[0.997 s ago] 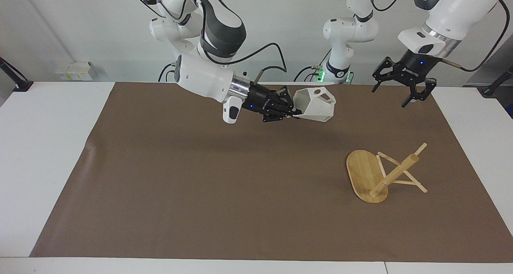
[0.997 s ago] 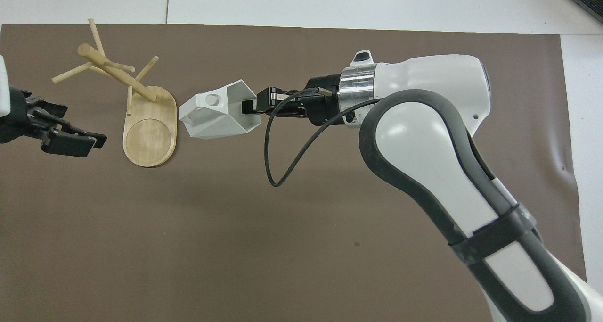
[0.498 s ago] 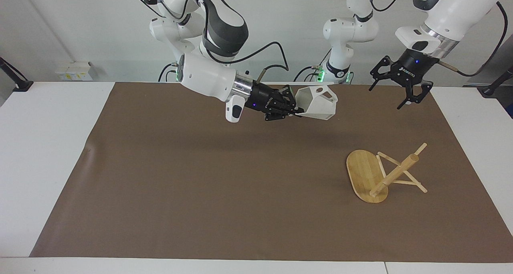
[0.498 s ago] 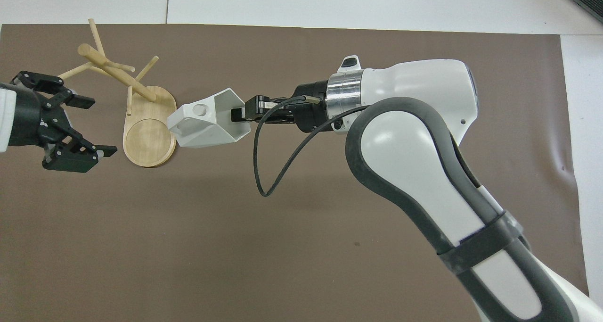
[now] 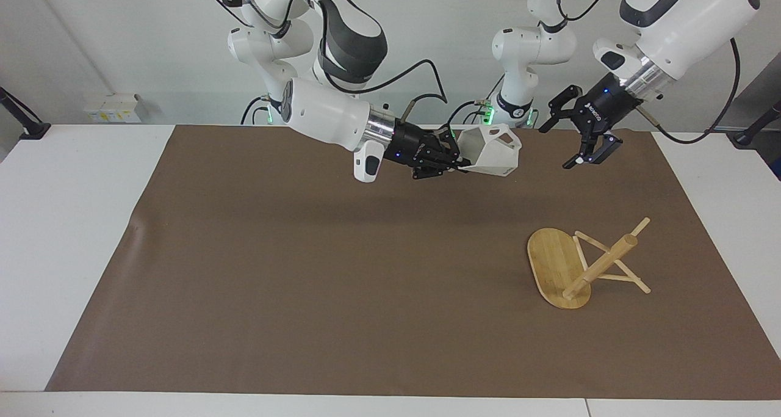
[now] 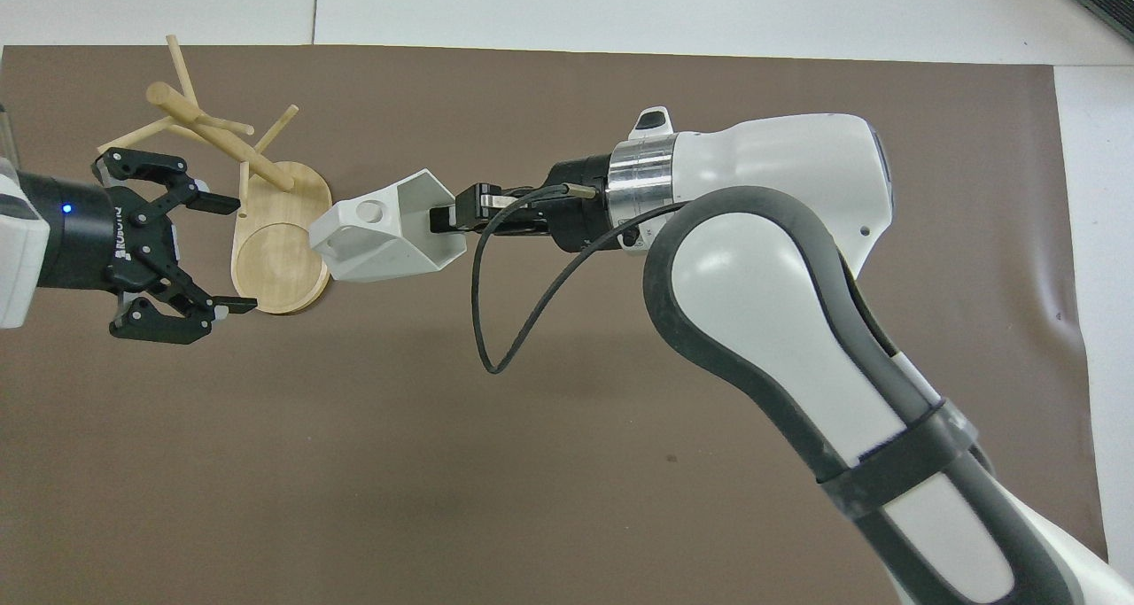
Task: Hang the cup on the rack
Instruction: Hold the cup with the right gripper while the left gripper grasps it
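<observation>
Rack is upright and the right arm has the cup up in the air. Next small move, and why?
Probably bring the open left gripper to the cup to take it from the right gripper. The rack stands upright, base flat on the mat and post rising from it, so its pegs can take a cup. The right gripper holds the cup by its rim in the air and can wait.

You see the right gripper (image 6: 443,220) clamped on the cup (image 6: 385,240), held on its side over the mat (image 6: 567,463). The left gripper (image 6: 217,255) gapes, apparently above the standing rack (image 6: 266,233).
</observation>
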Controlling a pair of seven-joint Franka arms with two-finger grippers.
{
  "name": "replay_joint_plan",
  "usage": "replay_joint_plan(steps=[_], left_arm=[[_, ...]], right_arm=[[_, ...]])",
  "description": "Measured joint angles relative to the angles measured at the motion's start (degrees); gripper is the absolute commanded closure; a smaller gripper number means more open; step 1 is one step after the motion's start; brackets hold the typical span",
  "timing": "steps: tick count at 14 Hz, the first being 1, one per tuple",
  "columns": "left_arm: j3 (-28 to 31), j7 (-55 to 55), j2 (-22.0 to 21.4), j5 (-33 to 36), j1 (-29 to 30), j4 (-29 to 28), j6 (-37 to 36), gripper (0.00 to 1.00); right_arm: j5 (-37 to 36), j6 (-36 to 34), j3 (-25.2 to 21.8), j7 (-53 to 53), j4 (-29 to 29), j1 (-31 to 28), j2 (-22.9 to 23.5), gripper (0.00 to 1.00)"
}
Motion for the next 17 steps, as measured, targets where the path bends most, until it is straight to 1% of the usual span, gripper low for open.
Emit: replay_joint_plan(steps=[5, 8, 17], left_arm=[[-0.32, 8.32, 0.31, -6.20, -1.40, -4.28, 4.53, 0.00], [-0.41, 8.33, 0.07, -8.26, -2.56, -5.79, 7.05, 0.00], [-0.51, 2.74, -0.40, -9.59, -6.34, -6.50, 8.95, 0.00]], right_arm=[[-0.01, 0.01, 0.00, 0.00, 0.00, 0.71, 0.00, 1.00], [-0.01, 0.05, 0.00, 0.00, 0.00, 0.80, 0.00, 1.00], [-0.01, 0.48, -0.03, 0.01, -0.02, 1.38, 0.00, 1.00]])
